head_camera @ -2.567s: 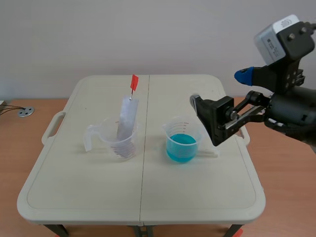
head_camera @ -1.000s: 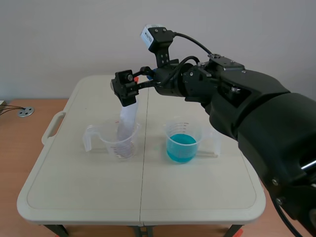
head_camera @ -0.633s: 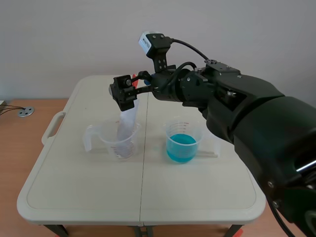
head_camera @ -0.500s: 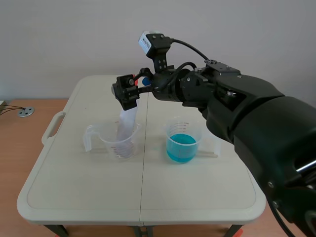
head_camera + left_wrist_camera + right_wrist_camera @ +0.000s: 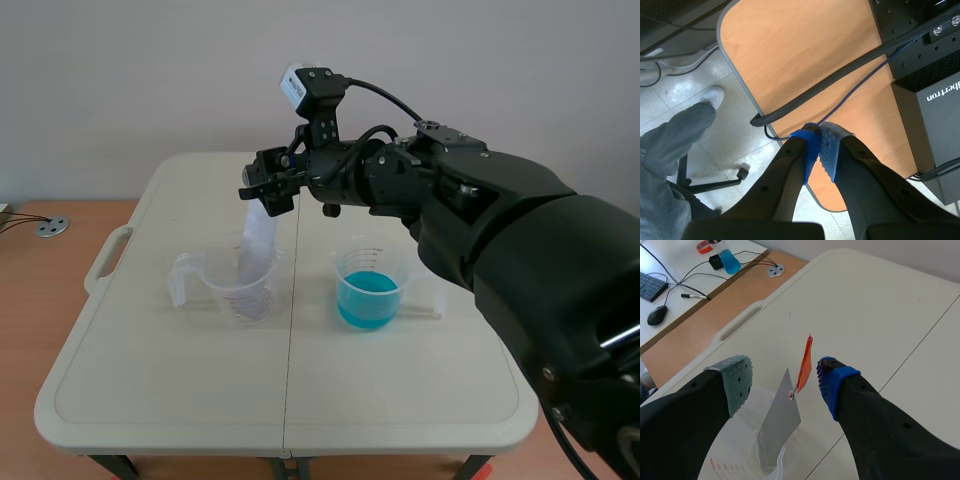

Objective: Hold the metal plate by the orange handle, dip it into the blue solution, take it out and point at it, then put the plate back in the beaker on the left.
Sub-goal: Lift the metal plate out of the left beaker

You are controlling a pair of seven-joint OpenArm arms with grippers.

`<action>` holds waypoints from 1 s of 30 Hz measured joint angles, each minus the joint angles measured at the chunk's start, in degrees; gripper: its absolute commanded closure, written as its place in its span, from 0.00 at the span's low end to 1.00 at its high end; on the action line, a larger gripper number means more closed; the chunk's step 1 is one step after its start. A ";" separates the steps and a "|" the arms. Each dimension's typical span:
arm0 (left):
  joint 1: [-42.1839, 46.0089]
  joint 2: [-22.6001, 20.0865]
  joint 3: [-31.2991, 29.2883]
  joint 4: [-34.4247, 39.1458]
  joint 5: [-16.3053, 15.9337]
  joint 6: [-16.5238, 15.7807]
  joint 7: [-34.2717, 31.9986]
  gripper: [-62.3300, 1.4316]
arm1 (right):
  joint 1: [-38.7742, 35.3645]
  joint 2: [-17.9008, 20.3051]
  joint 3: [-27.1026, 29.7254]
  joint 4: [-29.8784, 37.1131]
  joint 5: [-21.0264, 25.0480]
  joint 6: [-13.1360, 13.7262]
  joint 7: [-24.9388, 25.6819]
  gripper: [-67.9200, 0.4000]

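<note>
A grey metal plate [image 5: 258, 245] leans upright in the clear beaker [image 5: 240, 285] on the left of the table. Its orange handle [image 5: 804, 365] sticks up from the plate [image 5: 781, 420]; in the scene view the gripper hides the handle. My right gripper [image 5: 270, 190] hangs over that beaker. In the right wrist view the right gripper [image 5: 785, 372] has its fingers apart, with the handle between them, close to the blue-padded finger [image 5: 832, 382]. A beaker of blue solution [image 5: 370, 285] stands to the right. My left gripper [image 5: 820, 145] is shut on nothing, off the table.
The right arm stretches across the table above the blue beaker. The left gripper hangs over a wooden desk edge [image 5: 790, 60] with cables, a black box [image 5: 935, 100] and a person's leg [image 5: 670, 140] near it. A keyboard [image 5: 650, 285] and mouse [image 5: 657, 315] lie on the side desk.
The right gripper's fingers have drawn closer together around the orange handle, and the gripper has moved far left, over the left beaker. The plate has not moved.
</note>
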 measured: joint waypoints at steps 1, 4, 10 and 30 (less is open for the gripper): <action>0.00 0.00 0.00 0.00 0.00 0.00 0.00 0.95 | 0.00 0.00 0.00 0.00 0.00 0.00 0.00 0.65; 0.00 0.00 0.00 0.00 0.00 0.00 0.00 0.95 | 0.00 0.00 0.00 0.00 0.00 0.00 0.02 0.69; 0.00 0.00 0.00 0.00 0.00 0.00 0.00 0.95 | 0.00 0.00 0.00 0.00 0.00 0.00 0.04 0.80; 0.00 0.00 0.00 0.00 0.00 0.00 0.00 0.95 | -0.02 0.00 0.00 0.02 -0.17 10.60 6.40 0.98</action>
